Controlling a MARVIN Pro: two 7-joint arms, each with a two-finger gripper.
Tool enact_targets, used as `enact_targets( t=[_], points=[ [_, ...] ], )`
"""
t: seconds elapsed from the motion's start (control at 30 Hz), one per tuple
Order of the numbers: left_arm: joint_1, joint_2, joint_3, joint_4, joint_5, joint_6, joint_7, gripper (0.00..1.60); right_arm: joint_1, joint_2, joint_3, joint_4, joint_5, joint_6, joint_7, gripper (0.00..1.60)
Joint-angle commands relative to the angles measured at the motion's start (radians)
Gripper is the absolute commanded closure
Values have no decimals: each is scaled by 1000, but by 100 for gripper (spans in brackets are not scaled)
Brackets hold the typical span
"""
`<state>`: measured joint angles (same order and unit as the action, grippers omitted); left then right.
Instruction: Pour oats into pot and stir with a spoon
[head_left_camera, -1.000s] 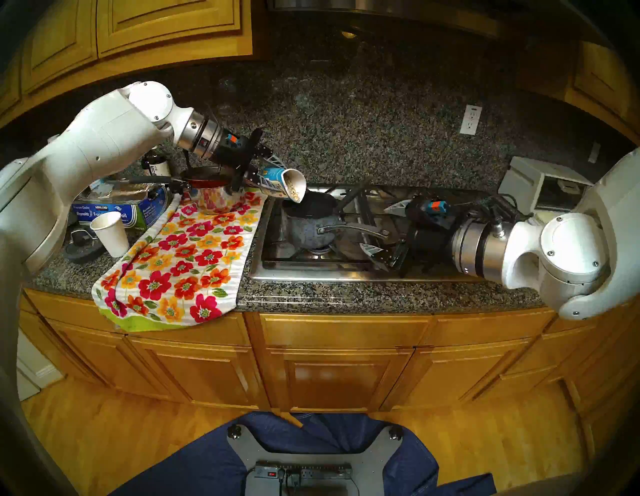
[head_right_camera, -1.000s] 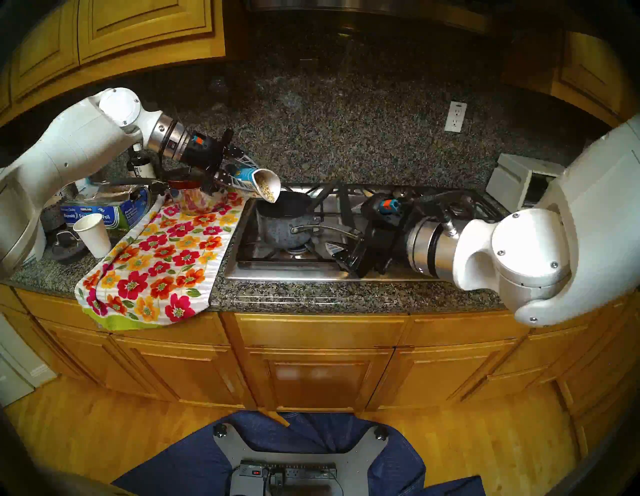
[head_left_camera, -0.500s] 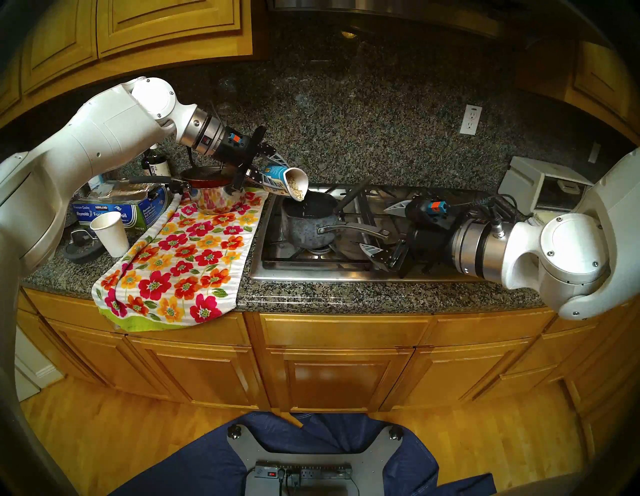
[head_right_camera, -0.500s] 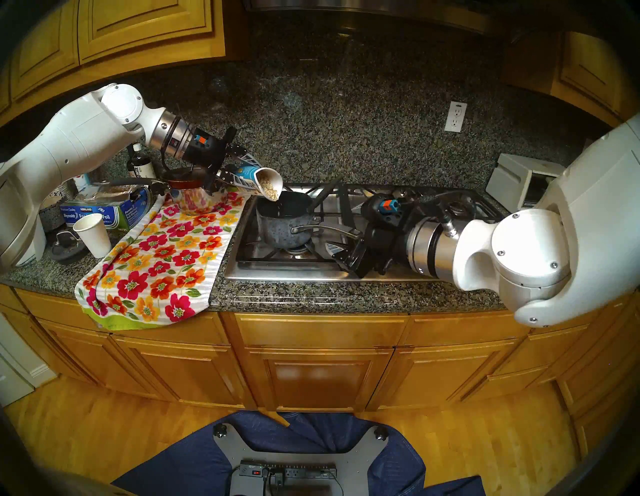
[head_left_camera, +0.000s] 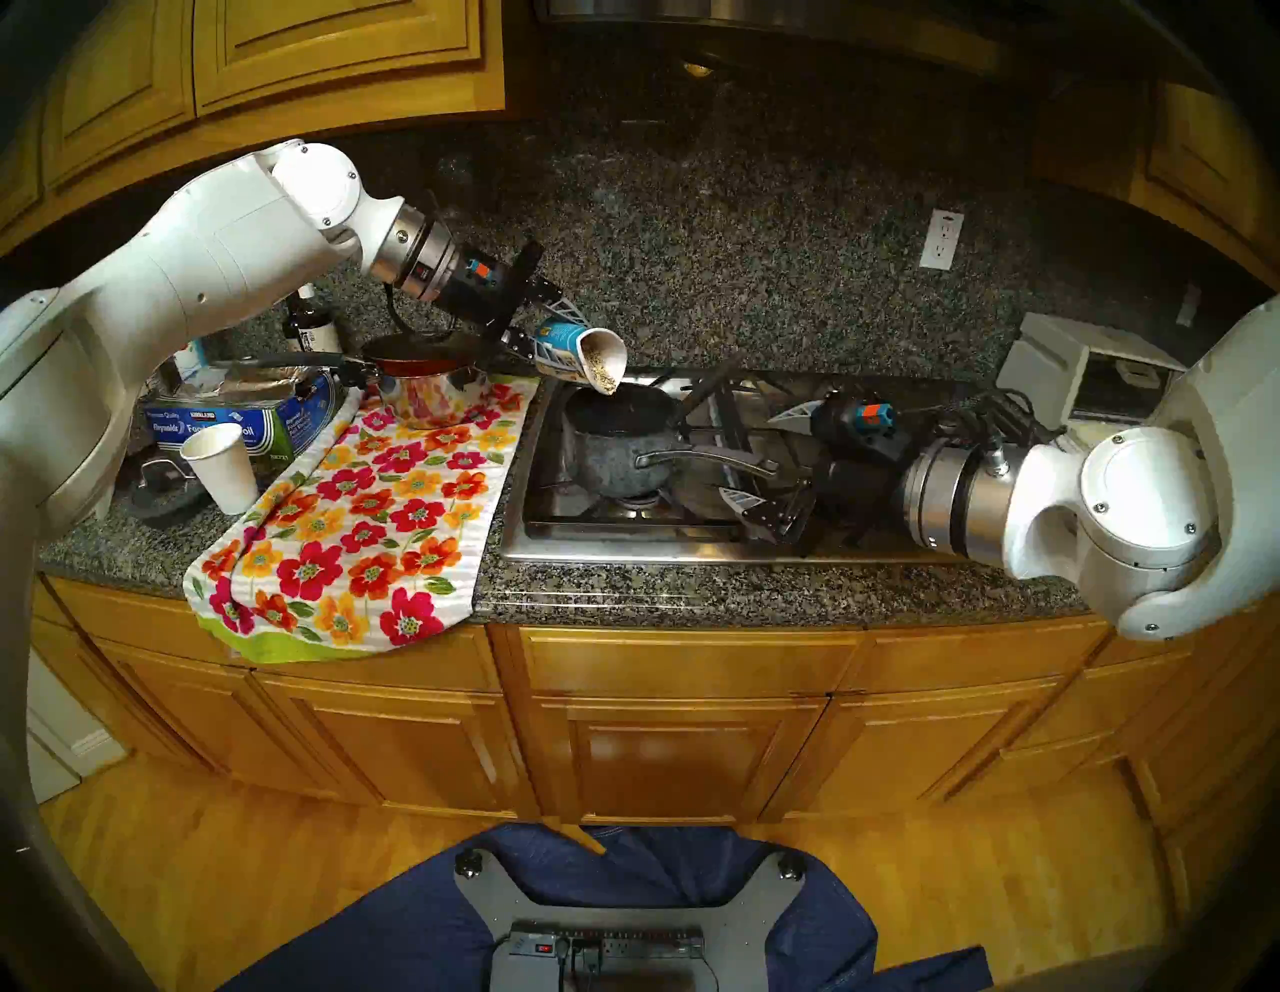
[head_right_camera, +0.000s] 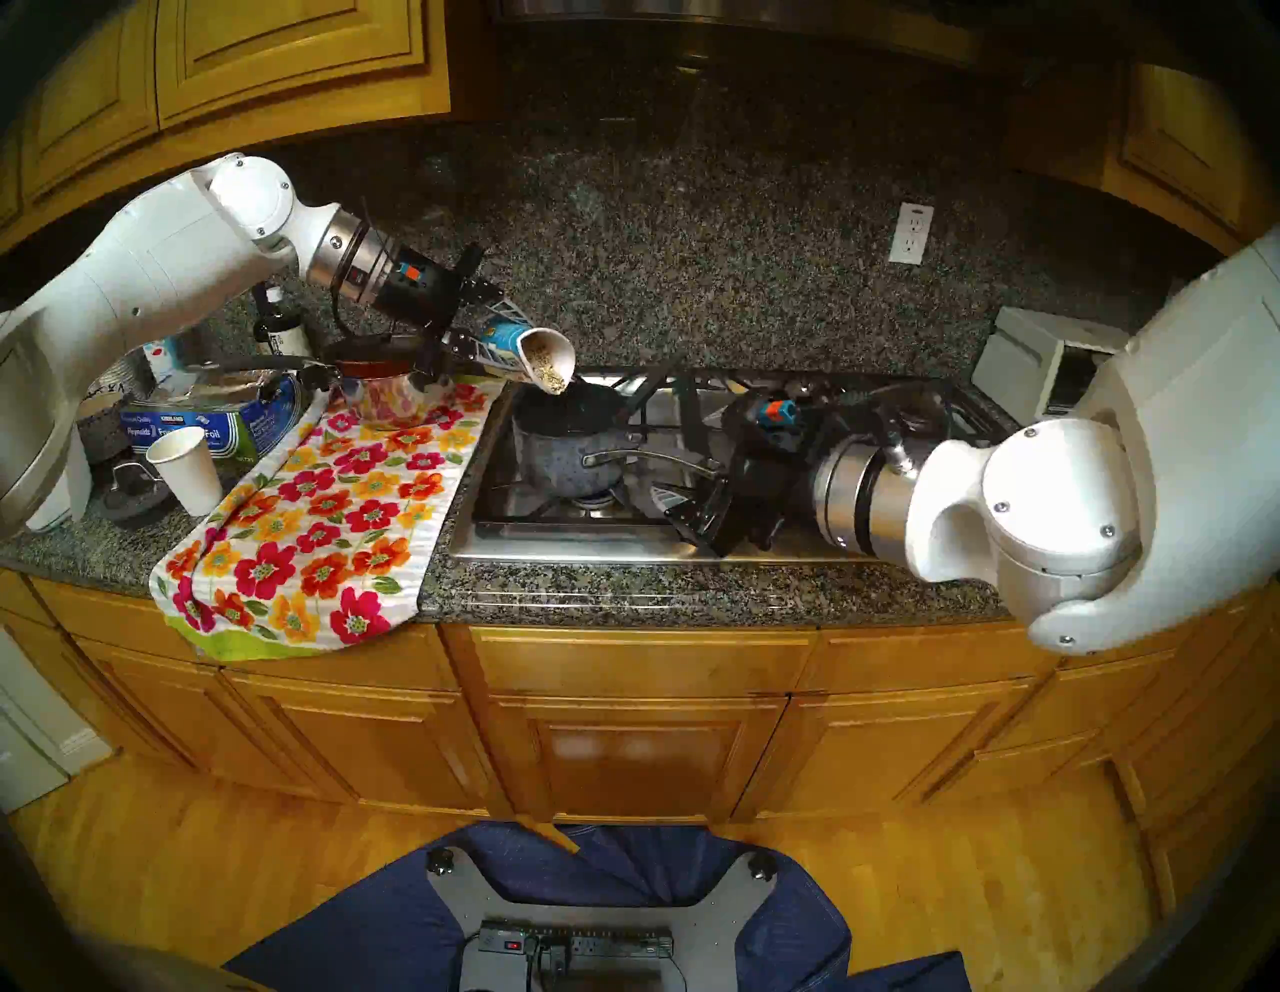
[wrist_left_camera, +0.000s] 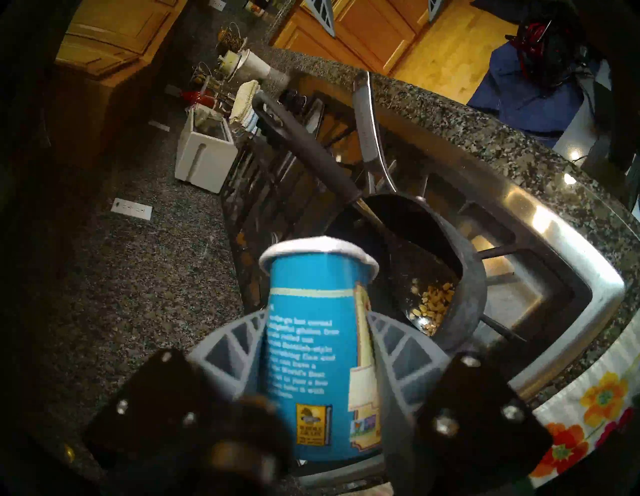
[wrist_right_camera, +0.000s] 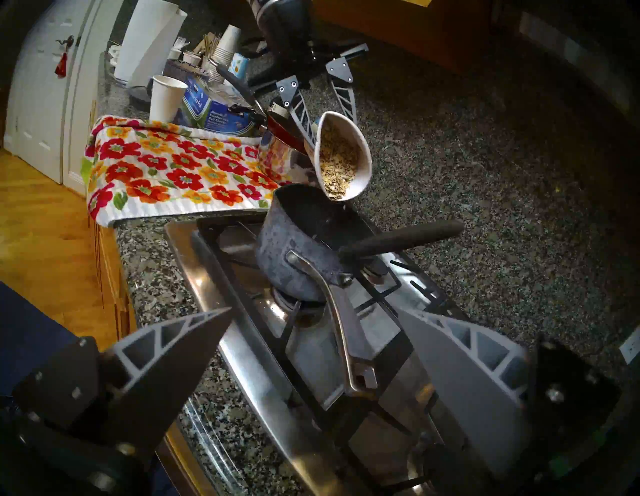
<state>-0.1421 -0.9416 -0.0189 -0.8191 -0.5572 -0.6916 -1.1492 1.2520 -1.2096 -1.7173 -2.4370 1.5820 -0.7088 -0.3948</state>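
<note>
Over the saucepan (head_left_camera: 618, 443) on the stove: left gripper (wrist_left_camera: 317, 360) clamped mid-wall on the oat cup (wrist_left_camera: 313, 350), tipped, oats (wrist_right_camera: 337, 162) spilling in; thin paper crushes easily, so grip stays low. Right gripper (wrist_right_camera: 313, 332) spread, empty; spoon (wrist_right_camera: 401, 239) leans in pan

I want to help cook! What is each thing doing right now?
Oat cup: tipped over the pot, squeezed, oats still inside.
Oats: sliding to the cup's lip; some already in the pot.
Pot: upright on the burner.
Spoon: resting in the pot, untouched.
Left end effector: shut on the oat cup.
Right end effector: open, empty.
White cup: upright.
</note>
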Motion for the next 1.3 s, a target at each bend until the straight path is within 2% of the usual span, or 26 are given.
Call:
enact_targets(
  t=[0.0, 0.77, 1.27],
  points=[
    [-77, 5, 5, 9, 1, -17, -93, 118, 14, 0, 4, 10, 0, -3, -4, 0],
    [-117, -1, 104, 33, 50, -97, -22, 117, 11, 0, 4, 10, 0, -3, -4, 0],
    [-147, -16, 168, 32, 112, -164, 47, 115, 9, 0, 4, 10, 0, -3, -4, 0]
  ],
)
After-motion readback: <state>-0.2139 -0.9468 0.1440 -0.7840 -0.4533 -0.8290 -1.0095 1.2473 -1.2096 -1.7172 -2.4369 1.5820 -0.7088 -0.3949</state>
